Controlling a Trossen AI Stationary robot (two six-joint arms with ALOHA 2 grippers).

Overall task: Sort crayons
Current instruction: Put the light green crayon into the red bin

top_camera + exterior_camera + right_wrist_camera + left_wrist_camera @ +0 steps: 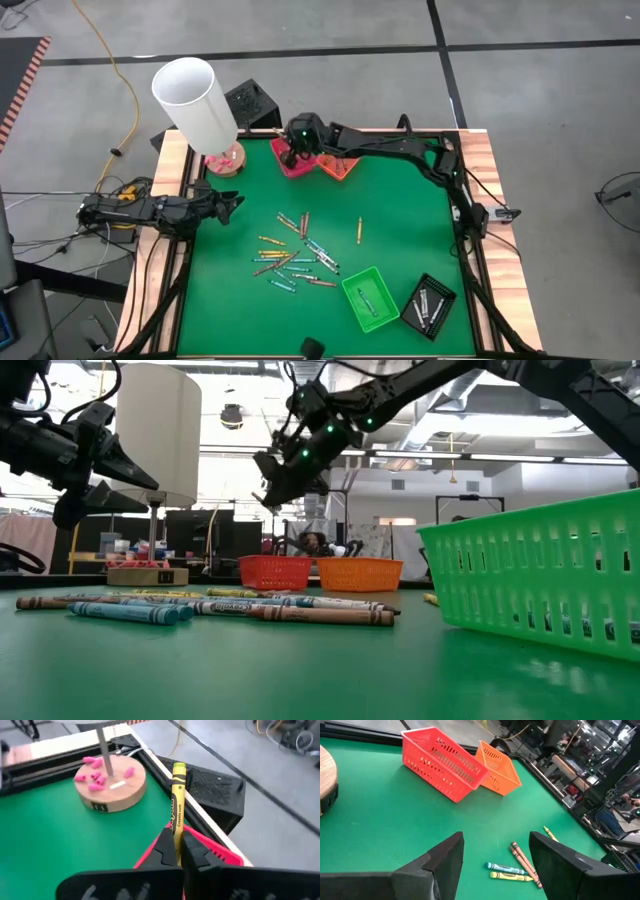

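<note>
- Yellow crayon [177,810] is pinched between the fingers of the right claw [298,140], its long axis pointing straight out past the tips.
- That claw hangs over the red tray [291,160] at the bench's 12 o'clock edge; the orange tray [338,166] touches it at 3 o'clock.
- Judgement: the drop is straight down.
- Left claw [232,203] waits released at 9 o'clock, nearer the loose crayons [292,258] at centre.

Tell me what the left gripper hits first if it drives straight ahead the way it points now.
Probably the small cluster of crayons lying on the green table just beyond the left gripper, whose fingers stand open. Farther along that line sit the red basket and orange basket. Depth is hard to judge.
</note>
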